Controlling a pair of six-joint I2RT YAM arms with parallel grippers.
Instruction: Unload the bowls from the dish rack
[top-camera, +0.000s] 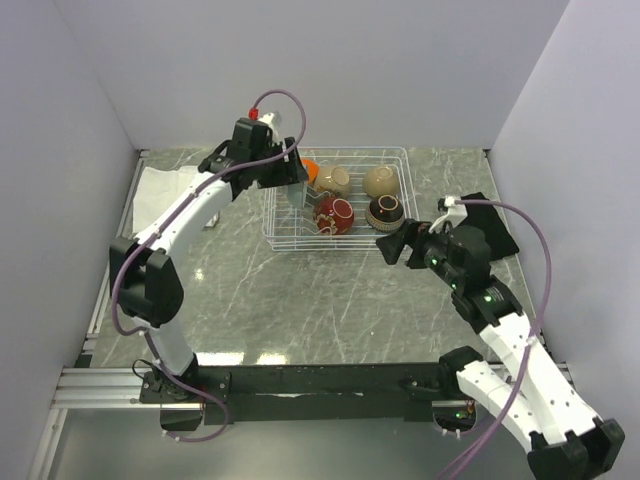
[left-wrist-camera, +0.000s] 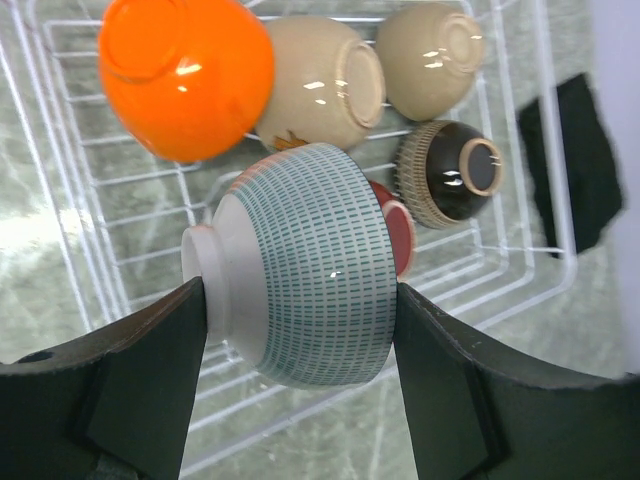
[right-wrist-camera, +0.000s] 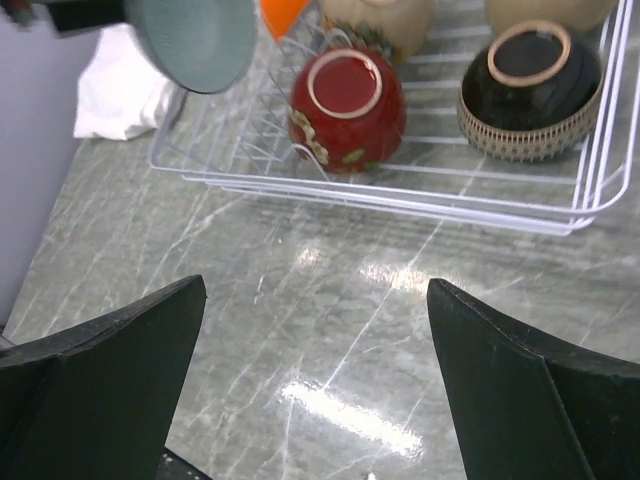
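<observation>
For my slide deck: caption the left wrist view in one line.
The pale green bowl gripped between the left fingers over the dish rack, five other bowls lying inside.

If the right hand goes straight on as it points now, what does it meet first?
Probably the bare table just short of the rack: the open right hand tilts down toward it. Depth is unclear; on a flatter path, the rack's near wall comes first.

I see white link shells and black joints on my left arm (top-camera: 180, 222) and right arm (top-camera: 515, 345). A purple cable (top-camera: 287, 95) loops along each; a red cap (top-camera: 256, 114) tops the left wrist, green lights (top-camera: 488, 296) dot the right. Fingers (left-wrist-camera: 140, 380) are matte black.
</observation>
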